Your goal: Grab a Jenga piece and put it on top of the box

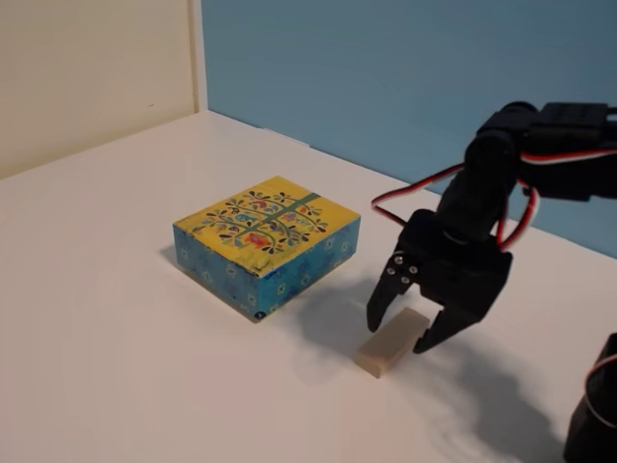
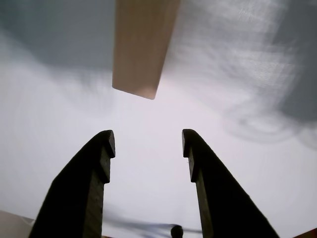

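So the Jenga piece point(image 1: 390, 343) is lying flat on the white table point(image 1: 116, 318), down at about 4 o'clock from the box point(image 1: 267, 244) in the fixed view, near it but clearly apart. The gripper point(image 1: 400, 335) hangs right over the block with its fingers partly open and empty, one tip on each side of the far end, not touching the wood as far as I can tell. In the wrist view the block point(image 2: 141, 47) sits up at 12 o'clock, beyond the two dark fingertips point(image 2: 104, 148) and a bit off to the 11 o'clock side of the gap between them

My guess on handling: it's a plain wooden block, so light, stiff, nothing to crush or dent (smooth faces though, so maybe a little slick against hard plastic). I'd pinch it across the narrow width, on the two long side faces, somewhere near the middle of its length so it doesn't swing or tip when lifted. A grab near the end looks riskier, it could pivot out
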